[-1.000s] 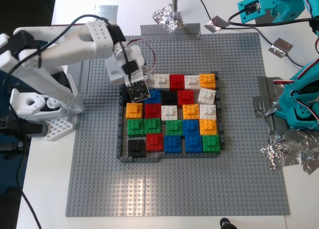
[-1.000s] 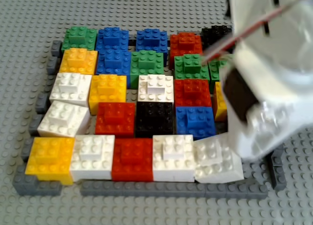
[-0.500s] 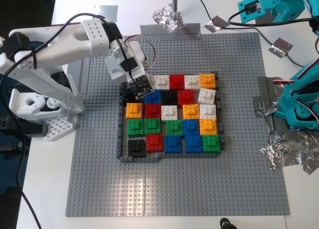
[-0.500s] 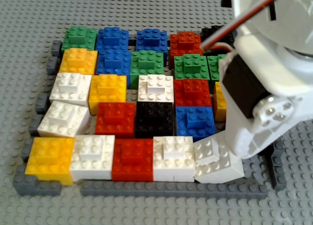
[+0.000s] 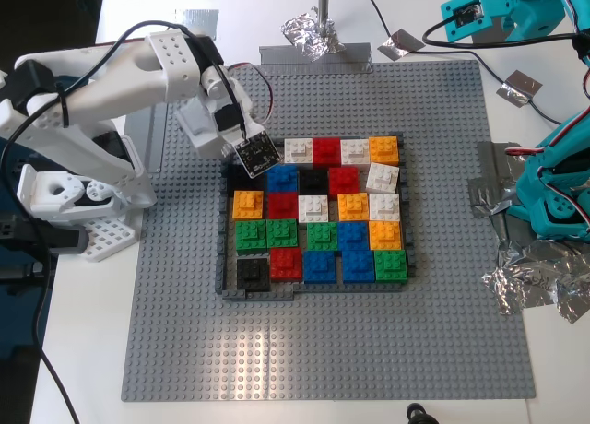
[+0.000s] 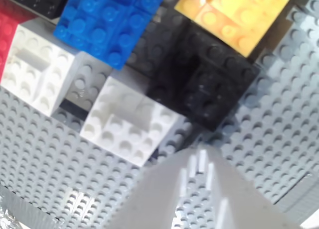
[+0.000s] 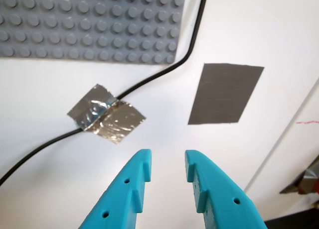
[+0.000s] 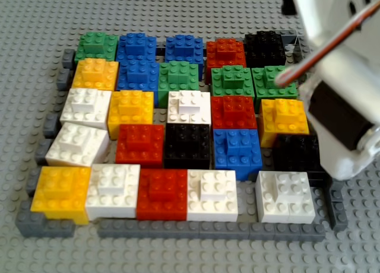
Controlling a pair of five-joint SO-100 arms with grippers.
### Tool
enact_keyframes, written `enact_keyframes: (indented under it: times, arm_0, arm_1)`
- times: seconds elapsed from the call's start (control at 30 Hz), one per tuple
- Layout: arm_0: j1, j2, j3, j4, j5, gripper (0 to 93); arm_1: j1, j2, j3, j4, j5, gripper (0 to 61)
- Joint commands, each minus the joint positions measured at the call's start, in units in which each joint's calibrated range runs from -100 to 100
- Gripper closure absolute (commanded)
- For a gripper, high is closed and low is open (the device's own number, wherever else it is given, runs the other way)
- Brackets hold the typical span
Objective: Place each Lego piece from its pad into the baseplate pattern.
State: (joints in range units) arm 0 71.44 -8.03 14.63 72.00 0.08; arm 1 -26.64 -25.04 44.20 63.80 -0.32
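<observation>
lift first gripper clear of white brick, jaws unclear; second gripper apart over bare bench.

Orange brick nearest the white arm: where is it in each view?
Exterior view: orange brick, left end of its row.
Other view: right end of its row.
First wrist view: beside the black brick, at.
Second wrist view: not in it.
Shared landmark: the blue brick diagonal to it.
</observation>
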Motion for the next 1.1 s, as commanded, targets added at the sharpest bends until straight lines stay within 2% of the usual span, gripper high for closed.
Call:
enact_keyframes:
  times: [0.0,0.1,0.27,0.53,0.67,0.7,0.9,1.07]
  arm_0:
    - [0.3,-0.4,-1.0,-0.2,-0.2,84.6]
    - [0.4,-0.4,-1.0,-0.1,-0.2,84.6]
    - [0.5,-0.4,-0.4,-0.6,-0.3,84.6]
    - [0.6,-0.4,-0.3,-0.3,-0.2,84.6]
    - [0.5,-0.4,-0.3,-0.2,-0.3,84.6]
    - [0.6,-0.4,-0.3,-0.2,-0.3,84.6]
    - [0.6,-0.5,-0.4,-0.1,-0.3,84.6]
    - [0.6,-0.5,-0.4,-0.1,-0.3,84.6]
  arm_1:
    - [1.1,-6.5,-7.7,8.5,0.4,61.2]
    - [3.9,-9.3,-5.4,10.4,1.7,61.2]
    - [7.6,-8.3,1.9,7.5,3.2,61.2]
    - [8.0,-1.5,6.7,-5.1,2.5,61.2]
    - [9.2,-0.9,6.3,-9.3,2.0,61.2]
    - [10.6,-0.8,5.9,-12.9,1.6,61.2]
    - [13.3,-1.4,5.1,-22.1,0.9,61.2]
    - [14.0,-1.7,4.6,-23.7,0.7,61.2]
